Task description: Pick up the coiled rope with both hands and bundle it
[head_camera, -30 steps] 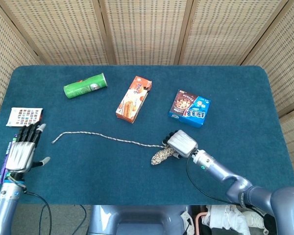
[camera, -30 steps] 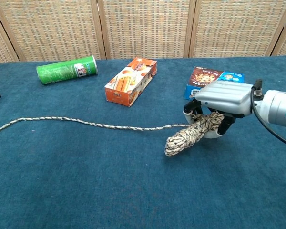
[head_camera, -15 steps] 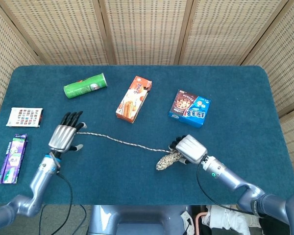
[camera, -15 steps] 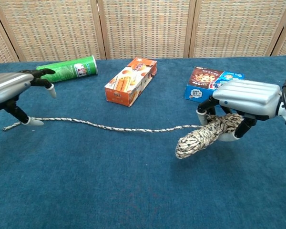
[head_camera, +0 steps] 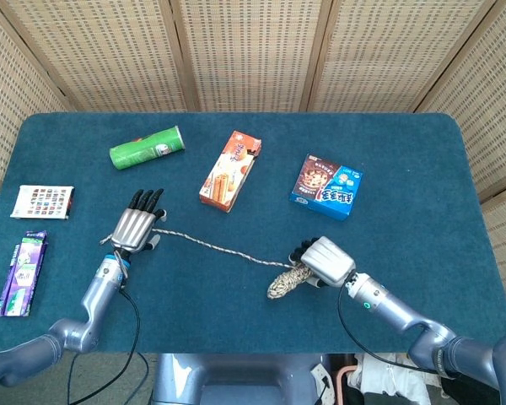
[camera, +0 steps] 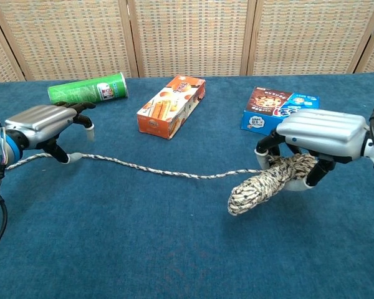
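Your right hand (camera: 321, 134) sits palm-down, fingers curled around the coiled rope (camera: 267, 185) bundle, lifted just off the blue table (head_camera: 405, 169), forearm running low toward the near edge. The loose tail runs left across the table to your left hand (camera: 43, 121). That one is flat, fingers spread, over the rope's free end; actual grip can't be confirmed.

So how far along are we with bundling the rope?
Done: the right hand grips the coiled bundle, its free end dipping toward the table. In hand: the left hand is over the loose tail near its far end, fingers spread; whether it grips is unclear. Left: the tail lies stretched across the table, so it must be gathered onto the bundle.
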`<action>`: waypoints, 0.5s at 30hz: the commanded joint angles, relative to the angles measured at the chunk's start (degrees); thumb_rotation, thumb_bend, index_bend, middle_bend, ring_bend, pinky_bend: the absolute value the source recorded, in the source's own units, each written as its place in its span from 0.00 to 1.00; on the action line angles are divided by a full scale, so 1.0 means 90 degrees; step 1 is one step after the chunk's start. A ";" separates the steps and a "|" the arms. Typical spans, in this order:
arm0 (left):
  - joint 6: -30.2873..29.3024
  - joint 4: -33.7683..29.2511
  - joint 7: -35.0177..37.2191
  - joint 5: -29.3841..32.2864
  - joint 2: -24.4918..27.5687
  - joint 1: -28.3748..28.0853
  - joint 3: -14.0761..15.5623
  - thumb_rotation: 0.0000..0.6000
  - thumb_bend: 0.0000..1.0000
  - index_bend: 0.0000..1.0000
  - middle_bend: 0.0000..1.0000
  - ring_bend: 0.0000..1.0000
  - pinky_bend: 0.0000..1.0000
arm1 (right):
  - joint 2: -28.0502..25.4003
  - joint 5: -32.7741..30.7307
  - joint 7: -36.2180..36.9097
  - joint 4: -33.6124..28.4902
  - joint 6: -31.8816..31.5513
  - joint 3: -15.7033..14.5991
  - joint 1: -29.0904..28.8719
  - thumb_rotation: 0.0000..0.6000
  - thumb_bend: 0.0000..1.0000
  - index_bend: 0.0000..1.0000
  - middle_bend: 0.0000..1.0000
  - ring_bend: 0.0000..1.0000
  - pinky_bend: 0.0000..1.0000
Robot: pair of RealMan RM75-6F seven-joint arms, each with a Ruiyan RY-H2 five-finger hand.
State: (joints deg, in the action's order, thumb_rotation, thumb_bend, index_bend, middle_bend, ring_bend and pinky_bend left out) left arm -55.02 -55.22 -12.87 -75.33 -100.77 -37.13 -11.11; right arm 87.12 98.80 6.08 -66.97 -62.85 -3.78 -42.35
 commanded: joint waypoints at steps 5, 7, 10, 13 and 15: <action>0.0204 0.0236 0.0008 0.0194 -0.0215 -0.0119 0.0004 1.00 0.36 0.46 0.00 0.00 0.00 | 0.0028 0.0008 -0.0023 -0.0001 -0.0021 -0.0007 0.0030 1.00 0.48 0.63 0.53 0.43 0.57; 0.0212 0.0268 0.0008 0.0219 -0.0244 -0.0127 0.0013 1.00 0.36 0.48 0.00 0.00 0.00 | 0.0028 0.0013 -0.0021 0.0001 -0.0022 -0.0009 0.0033 1.00 0.48 0.63 0.53 0.43 0.57; 0.0242 0.0329 0.0039 0.0259 -0.0289 -0.0153 0.0015 1.00 0.36 0.48 0.00 0.00 0.00 | 0.0021 0.0011 -0.0030 -0.0005 -0.0013 -0.0002 0.0030 1.00 0.49 0.63 0.53 0.43 0.57; 0.0243 0.0437 -0.0029 0.0283 -0.0343 -0.0186 0.0025 1.00 0.36 0.49 0.00 0.00 0.00 | 0.0014 0.0017 -0.0035 -0.0021 -0.0016 -0.0002 0.0032 1.00 0.49 0.63 0.53 0.43 0.57; 0.0271 0.0474 -0.0053 0.0321 -0.0380 -0.0211 0.0019 1.00 0.37 0.49 0.00 0.00 0.00 | 0.0012 0.0025 -0.0033 -0.0032 -0.0023 -0.0007 0.0038 1.00 0.49 0.63 0.53 0.43 0.57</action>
State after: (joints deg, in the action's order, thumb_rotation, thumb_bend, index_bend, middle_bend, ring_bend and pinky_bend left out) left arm -52.69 -51.05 -13.32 -72.58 -104.07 -38.92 -10.92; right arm 87.24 99.03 5.78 -67.27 -63.05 -3.84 -42.00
